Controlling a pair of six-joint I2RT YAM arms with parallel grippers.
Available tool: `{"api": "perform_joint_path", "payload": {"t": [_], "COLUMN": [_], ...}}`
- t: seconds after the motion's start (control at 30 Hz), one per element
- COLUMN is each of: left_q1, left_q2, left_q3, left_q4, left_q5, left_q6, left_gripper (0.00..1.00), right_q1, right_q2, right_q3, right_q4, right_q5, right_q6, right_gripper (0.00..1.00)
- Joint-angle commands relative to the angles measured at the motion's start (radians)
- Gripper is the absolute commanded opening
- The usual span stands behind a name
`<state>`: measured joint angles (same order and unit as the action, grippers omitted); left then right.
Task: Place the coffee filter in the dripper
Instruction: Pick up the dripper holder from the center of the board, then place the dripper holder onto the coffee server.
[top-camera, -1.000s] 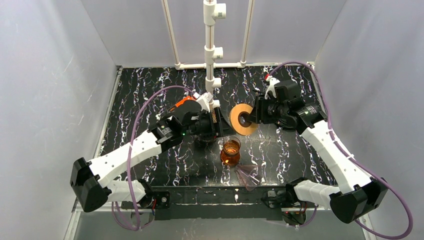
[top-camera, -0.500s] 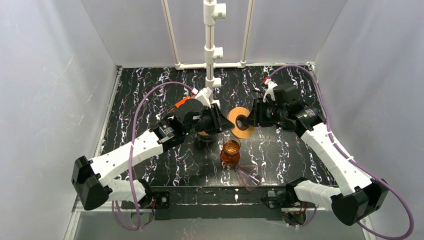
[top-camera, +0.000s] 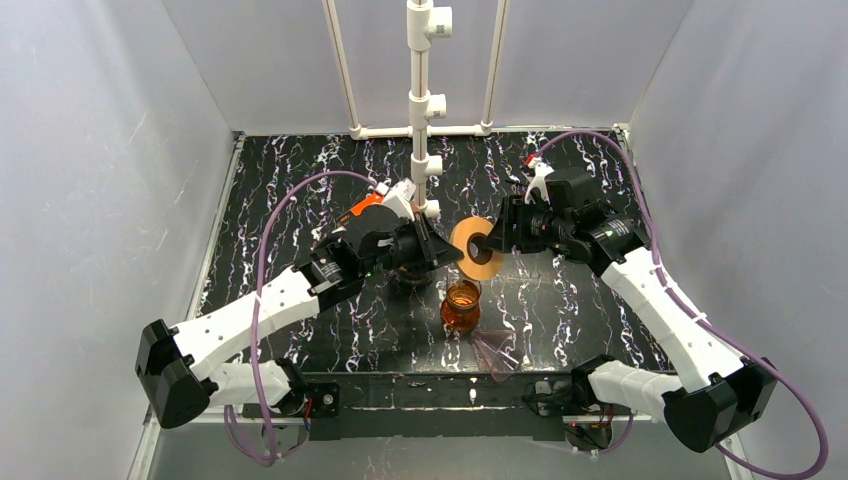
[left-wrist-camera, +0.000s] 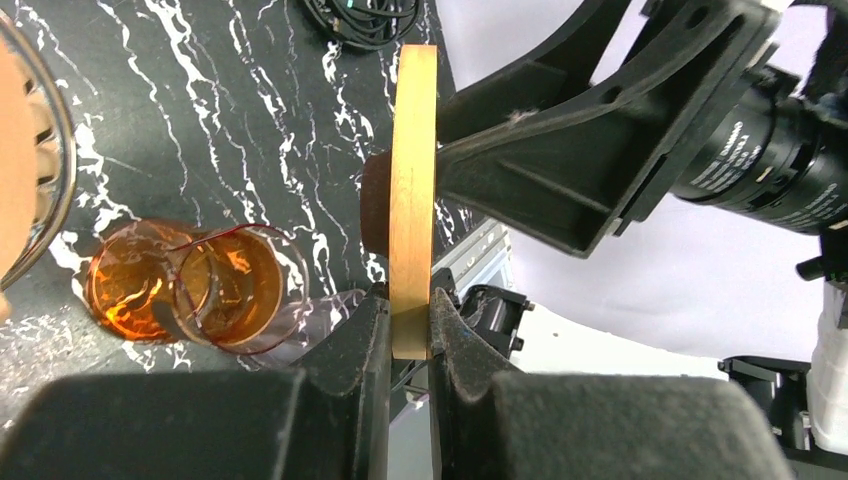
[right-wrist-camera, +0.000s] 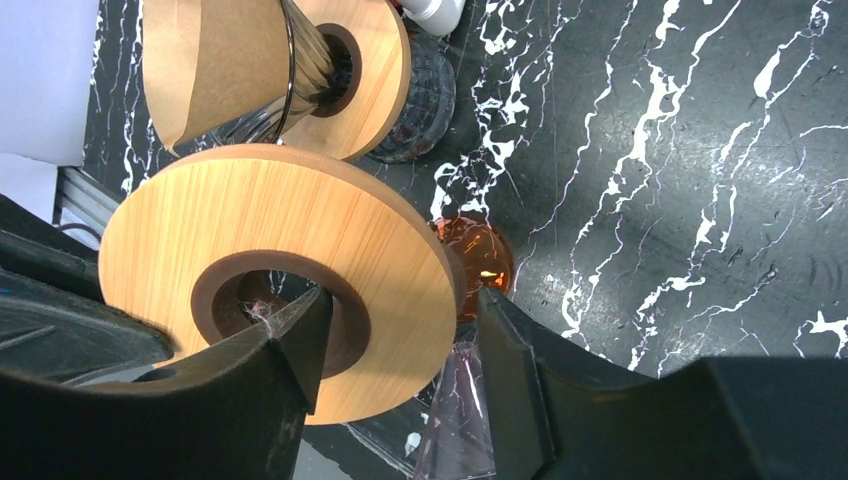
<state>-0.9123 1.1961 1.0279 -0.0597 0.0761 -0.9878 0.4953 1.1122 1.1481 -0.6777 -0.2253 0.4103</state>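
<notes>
The filter (right-wrist-camera: 190, 75) is thin paper, light and easily creased, so we would pinch it gently by its top edge. It looks already seated in the dripper (right-wrist-camera: 380, 60). Our left hand (left-wrist-camera: 410, 325) pinches the edge of a stiff wooden ring (right-wrist-camera: 300, 215). Our right hand (right-wrist-camera: 400, 300) straddles its band, one finger through the hole; whether it squeezes, we cannot tell.

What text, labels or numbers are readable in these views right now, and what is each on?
White print on the black cylindrical motor housing of the right arm's wrist: blurred, unreadable.
Small pale label on the same black wrist housing, top view: too small to read.
Round wooden ring: no print.
No other text visible.
</notes>
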Motion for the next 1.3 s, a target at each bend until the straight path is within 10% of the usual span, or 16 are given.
{"api": "perform_joint_path", "payload": {"t": [0.0,0.3,1.27], "left_q1": [-0.004,-0.002,-0.004], "left_q2": [-0.062,-0.166,-0.201], "left_q3": [-0.036,-0.103,-0.322], "left_q4": [-0.020,-0.115,0.127], "left_q5": [0.043,0.060,0.204], "left_q6": [-0.003,-0.011,-0.131], "left_gripper": [0.00,0.00,0.00], "right_q1": [-0.001,-0.003,-0.026], "right_q2": [-0.026,-0.072,-0.103], "right_q3": [-0.015,-0.048,-0.148], "right_q4": [0.069,0.093,0.128], "right_q5": [0.004,0.028,-0.056], "right_q6": [0.021,0.048,0.103], "right_gripper": [0.67,0.98,0.99]}}
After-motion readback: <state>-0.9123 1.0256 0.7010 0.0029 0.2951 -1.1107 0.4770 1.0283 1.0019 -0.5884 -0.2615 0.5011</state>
